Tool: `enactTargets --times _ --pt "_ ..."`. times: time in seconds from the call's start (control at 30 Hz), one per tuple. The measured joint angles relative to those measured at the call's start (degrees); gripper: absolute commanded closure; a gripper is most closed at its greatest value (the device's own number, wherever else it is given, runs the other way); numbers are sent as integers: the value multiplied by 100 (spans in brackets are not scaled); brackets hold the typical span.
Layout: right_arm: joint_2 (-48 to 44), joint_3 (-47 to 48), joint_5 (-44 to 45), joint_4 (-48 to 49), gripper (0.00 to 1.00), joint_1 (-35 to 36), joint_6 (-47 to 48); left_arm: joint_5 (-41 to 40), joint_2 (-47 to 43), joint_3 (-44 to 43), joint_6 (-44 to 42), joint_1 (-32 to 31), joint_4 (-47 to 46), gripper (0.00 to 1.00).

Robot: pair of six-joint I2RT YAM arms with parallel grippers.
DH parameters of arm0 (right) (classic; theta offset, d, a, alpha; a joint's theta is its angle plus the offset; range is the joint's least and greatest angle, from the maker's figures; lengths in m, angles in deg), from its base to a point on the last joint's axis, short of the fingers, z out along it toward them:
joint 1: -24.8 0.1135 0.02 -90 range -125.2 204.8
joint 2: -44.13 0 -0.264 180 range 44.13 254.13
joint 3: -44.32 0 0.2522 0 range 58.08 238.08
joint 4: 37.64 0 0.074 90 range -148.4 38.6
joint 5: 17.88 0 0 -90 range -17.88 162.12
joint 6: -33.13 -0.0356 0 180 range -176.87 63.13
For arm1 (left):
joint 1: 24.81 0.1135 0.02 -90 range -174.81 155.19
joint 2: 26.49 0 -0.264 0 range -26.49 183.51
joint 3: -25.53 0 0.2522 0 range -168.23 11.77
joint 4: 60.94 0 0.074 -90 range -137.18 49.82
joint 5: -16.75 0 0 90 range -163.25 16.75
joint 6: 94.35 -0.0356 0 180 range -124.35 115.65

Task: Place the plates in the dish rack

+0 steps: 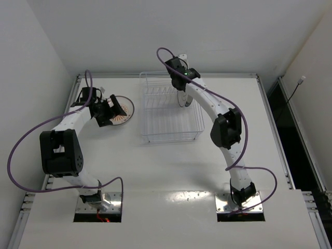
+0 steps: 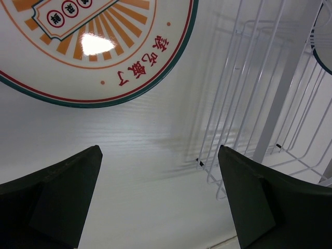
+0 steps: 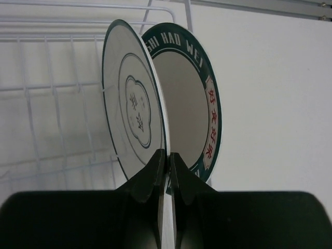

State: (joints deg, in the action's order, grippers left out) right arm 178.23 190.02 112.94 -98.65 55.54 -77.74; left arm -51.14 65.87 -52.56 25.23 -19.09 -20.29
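Observation:
The plate with the orange sunburst centre lies flat on the table left of the dish rack. My left gripper hovers at that plate's near-left edge, open and holding nothing. Over the rack's back right part, my right gripper is shut on the rim of the upright plate with the small grey centre motif. Right behind it in the rack stands the teal-rimmed plate, upright too.
The white table ends at walls on the left and back. Purple cables loop from both arms. The rack's white wire side stands just right of the left gripper's right finger.

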Motion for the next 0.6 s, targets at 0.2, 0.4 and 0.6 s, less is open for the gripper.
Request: enactTargets --times 0.2,0.4,0.6 --pt "-326 -160 -647 -179 56 -83 -225 -160 0 0 -24 4 0 4" --pt "-1416 -706 -850 -310 54 -48 -258 -573 -76 2 74 184 20 0" --pt "-3694 -2448 -1340 127 53 -22 -363 -748 -225 293 422 822 -286 0"
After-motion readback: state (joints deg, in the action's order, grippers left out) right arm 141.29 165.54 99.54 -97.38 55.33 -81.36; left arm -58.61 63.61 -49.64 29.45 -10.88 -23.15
